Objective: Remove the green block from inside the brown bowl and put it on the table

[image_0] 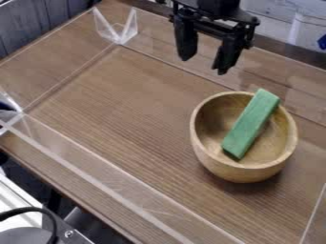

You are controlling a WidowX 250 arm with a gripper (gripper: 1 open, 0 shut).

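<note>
The gripper (207, 51) hangs at the far side, fingers wide apart, nothing between them; the green block (251, 124) leans inside the brown bowl (204, 152), near right on the table (121, 110); a finger catching the rim could tip everything.

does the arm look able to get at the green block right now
Probably yes: the arm's jaws stand open and nothing covers the block from above, though the bowl's walls might crowd them lower down.

Blk robot gripper (207, 55) w/ 2 dark, blocky fingers (188, 40).
</note>
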